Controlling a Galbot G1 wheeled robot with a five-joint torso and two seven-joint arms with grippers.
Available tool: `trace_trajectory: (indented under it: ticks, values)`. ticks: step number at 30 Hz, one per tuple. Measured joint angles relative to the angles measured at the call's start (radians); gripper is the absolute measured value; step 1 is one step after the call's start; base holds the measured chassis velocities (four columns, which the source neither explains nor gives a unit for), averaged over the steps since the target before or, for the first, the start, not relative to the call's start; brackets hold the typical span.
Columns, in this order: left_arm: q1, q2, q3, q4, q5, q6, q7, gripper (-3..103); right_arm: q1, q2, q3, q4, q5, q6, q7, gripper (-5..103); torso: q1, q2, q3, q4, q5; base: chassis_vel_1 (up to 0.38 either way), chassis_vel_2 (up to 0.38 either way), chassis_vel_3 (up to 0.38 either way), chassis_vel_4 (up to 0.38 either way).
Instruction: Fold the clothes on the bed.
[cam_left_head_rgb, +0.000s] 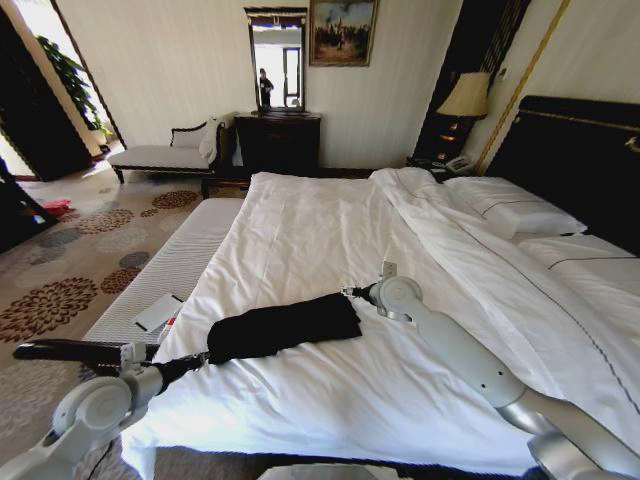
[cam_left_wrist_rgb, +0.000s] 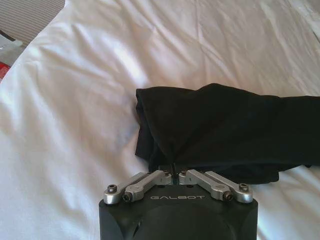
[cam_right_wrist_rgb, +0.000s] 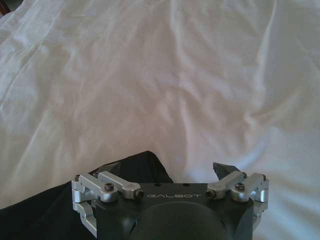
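Note:
The clothes are one black T-shirt, lying as a long narrow band across the white duvet near the foot of the bed. My left gripper is at the band's left end. In the left wrist view it is shut on the edge of the black cloth. At the band's right end is my right gripper, which stands open just above the duvet. A corner of the shirt lies under one of its fingers.
White pillows and a dark headboard are at the right. A striped bench stands along the bed's left side with a white flat item on it. A chaise and a dresser stand by the far wall.

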Motion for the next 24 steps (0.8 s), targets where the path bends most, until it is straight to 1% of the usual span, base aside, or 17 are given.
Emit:
trace_trajectory:
  ticks: [1, 4, 5, 7, 8, 9, 10, 11, 12, 14, 16, 17, 18, 19, 22, 23, 24]
  values:
    - [0.002, -0.003, 0.0, -0.003, 0.003, 0.0, 0.0, 2, 0.0, -0.002, 0.0, -0.004, -0.001, 0.0, -0.005, 100, 0.0, 0.0, 0.0, 0.0001, 0.0, 0.0, 0.0, 0.0, 0.0]
    - [0.013, -0.014, -0.008, -0.028, 0.033, -0.001, 0.02, 18, 0.0, -0.014, 0.004, -0.022, -0.002, 0.0, -0.037, 100, 0.0, 0.0, 0.0, 0.0001, 0.0001, 0.0, 0.0, 0.0, 0.0]
    - [0.013, -0.014, -0.008, -0.028, 0.033, -0.001, 0.02, 18, 0.0, -0.014, 0.004, -0.022, -0.002, 0.0, -0.037, 100, 0.0, 0.0, 0.0, 0.0001, 0.0001, 0.0, 0.0, 0.0, 0.0]
    - [0.017, -0.026, -0.034, -0.064, 0.088, -0.023, 0.065, 29, -0.001, -0.034, 0.01, -0.029, -0.001, -0.004, -0.08, 100, 0.0, 0.0, 0.0, 0.0001, 0.0, 0.0, 0.0, 0.0, 0.0]
    - [0.011, -0.032, -0.052, -0.083, 0.097, -0.035, 0.085, 34, -0.003, -0.043, 0.013, -0.031, -0.001, -0.006, -0.101, 100, 0.0, 0.0, 0.0, 0.0002, 0.0001, 0.0, 0.0, 0.0, 0.0]
    - [-0.007, -0.039, -0.077, -0.108, 0.094, -0.048, 0.105, 34, -0.006, -0.054, 0.015, -0.033, -0.001, -0.008, -0.128, 100, 0.0, 0.0, 0.0, 0.0, 0.0002, 0.0, 0.0, 0.0, 0.0]
    - [-0.007, -0.039, -0.077, -0.108, 0.094, -0.048, 0.105, 34, -0.006, -0.054, 0.015, -0.033, -0.001, -0.008, -0.128, 100, 0.0, 0.0, 0.0, 0.0, 0.0002, 0.0, 0.0, 0.0, 0.0]
    - [-0.019, -0.043, -0.09, -0.121, 0.086, -0.056, 0.112, 40, -0.007, -0.06, 0.016, -0.035, -0.001, -0.008, -0.144, 100, 0.0, 0.0, 0.0, 0.0001, 0.0002, 0.0, 0.0, 0.0, 0.0]
    - [-0.05, -0.05, -0.115, -0.146, 0.059, -0.071, 0.119, 45, -0.011, -0.068, 0.019, -0.041, -0.001, -0.009, -0.175, 100, 0.0, 0.0, 0.0, -0.0002, 0.0003, 0.0, 0.0, 0.0, 0.0]
    - [-0.129, -0.064, -0.143, -0.186, -0.013, -0.093, 0.107, 56, -0.021, -0.076, 0.033, -0.054, -0.002, -0.015, -0.234, 100, 0.0, 0.0, 0.0, -0.0003, 0.0003, 0.0, 0.0, 0.0, 0.0]
    - [-0.148, -0.067, -0.146, -0.194, -0.029, -0.097, 0.1, 56, -0.023, -0.077, 0.036, -0.057, -0.002, -0.018, -0.246, 100, 0.0, 0.0, 0.0, -0.0003, 0.0003, 0.0, 0.0, 0.0, 0.0]
    - [-0.198, -0.074, -0.158, -0.219, -0.1, -0.095, 0.064, 61, -0.03, -0.078, 0.044, -0.069, -0.006, -0.026, -0.272, 100, 0.0, 0.0, 0.0, -0.0005, 0.0001, 0.0, 0.0, 0.0, 0.0]
    - [-0.217, -0.075, -0.164, -0.233, -0.135, -0.088, 0.043, 67, -0.034, -0.078, 0.046, -0.075, -0.012, -0.027, -0.279, 100, 0.0, 0.0, 0.0, -0.0006, 0.0003, 0.0, 0.0, 0.0, 0.0]
    - [-0.223, -0.075, -0.165, -0.239, -0.146, -0.086, 0.034, 67, -0.036, -0.077, 0.047, -0.078, -0.015, -0.027, -0.282, 100, 0.0, 0.0, 0.0, -0.0006, 0.0005, 0.0, 0.0, 0.0, 0.0]
    - [-0.236, -0.087, -0.164, -0.252, -0.159, -0.085, 0.006, 83, -0.048, -0.074, 0.051, -0.09, -0.024, -0.032, -0.293, 100, 0.0, 0.0, 0.0, 0.0, 0.0002, 0.0, 0.0, 0.0, 0.0]
    - [-0.236, -0.087, -0.164, -0.252, -0.159, -0.085, 0.006, 83, -0.048, -0.074, 0.051, -0.09, -0.024, -0.032, -0.293, 100, 0.0, 0.0, 0.0, 0.0, 0.0002, 0.0, 0.0, 0.0, 0.0]
    - [-0.241, -0.097, -0.163, -0.253, -0.159, -0.085, -0.002, 89, -0.052, -0.072, 0.052, -0.099, -0.028, -0.036, -0.296, 100, 0.0, 0.0, 0.0, 0.0001, 0.0001, 0.0, 0.0, 0.0, 0.0]
